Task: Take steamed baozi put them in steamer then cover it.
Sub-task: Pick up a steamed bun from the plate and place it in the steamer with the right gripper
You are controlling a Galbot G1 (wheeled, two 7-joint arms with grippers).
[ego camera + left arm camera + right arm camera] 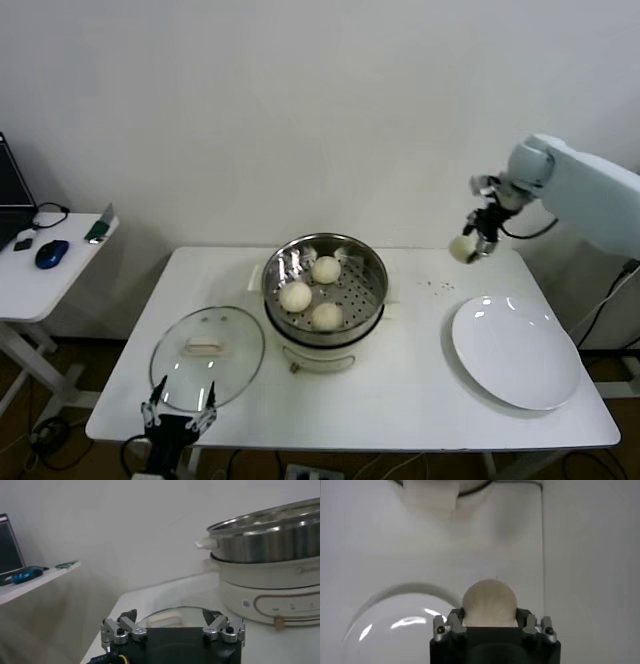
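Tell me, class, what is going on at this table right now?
The right claw holds the fourth baozi in the air above the far right of the table, beyond the bare white plate. Three baozi already sit in the open steamer. The glass lid lies flat on the table to its left, with the open left claw at the lid's near edge.

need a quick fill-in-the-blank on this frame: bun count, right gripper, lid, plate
1. The steamer already holds ___ steamed baozi.
2. The right gripper is shut on the ___ baozi, held above the table.
3. The cover lies on the table on the robot's ___ side of the steamer, by the open left gripper.
4. The white plate holds ___ baozi.

Missing: three; fourth; left; no
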